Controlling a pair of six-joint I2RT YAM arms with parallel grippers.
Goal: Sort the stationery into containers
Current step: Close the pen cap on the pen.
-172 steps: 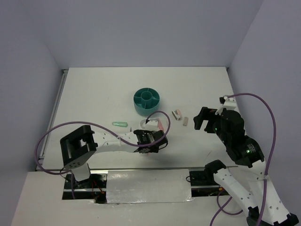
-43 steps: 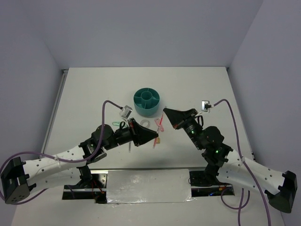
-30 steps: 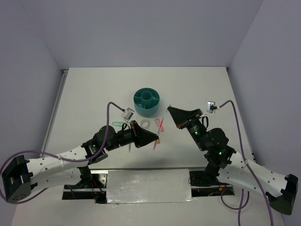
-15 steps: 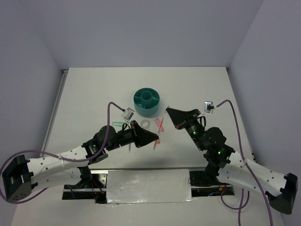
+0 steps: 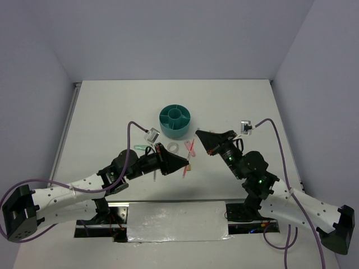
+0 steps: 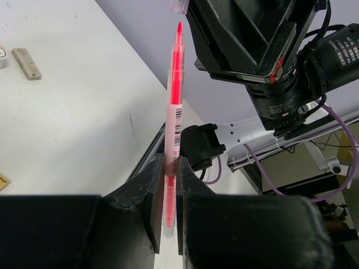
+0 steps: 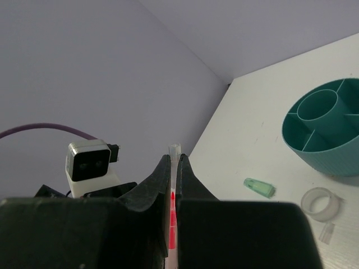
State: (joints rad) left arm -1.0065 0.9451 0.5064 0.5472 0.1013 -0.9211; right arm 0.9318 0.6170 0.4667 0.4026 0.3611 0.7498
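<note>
My left gripper [image 5: 187, 163] [image 6: 168, 168] is shut on the pink-red pen [image 5: 189, 156] [image 6: 175, 101], held off the table with its bare red tip pointing up at the right gripper. My right gripper [image 5: 197, 134] [image 7: 174, 162] is shut on a small clear pen cap [image 7: 175, 149] [image 6: 179, 5], just above the pen's tip [image 7: 172, 224]. The teal organiser [image 5: 175, 121] [image 7: 322, 126] stands behind both grippers. A clear tape ring [image 5: 173, 147] [image 7: 317, 203] and a mint-green capsule [image 5: 143, 147] [image 7: 259, 187] lie on the table.
A tiny yellow block [image 5: 189, 166] lies under the left gripper. A beige piece [image 6: 26, 63] lies on the white table. Purple cables loop from both wrists. Grey walls close the table in at the back and sides.
The right gripper has moved across and up, and closed on the cap. The left gripper and pen have risen well above the table.
</note>
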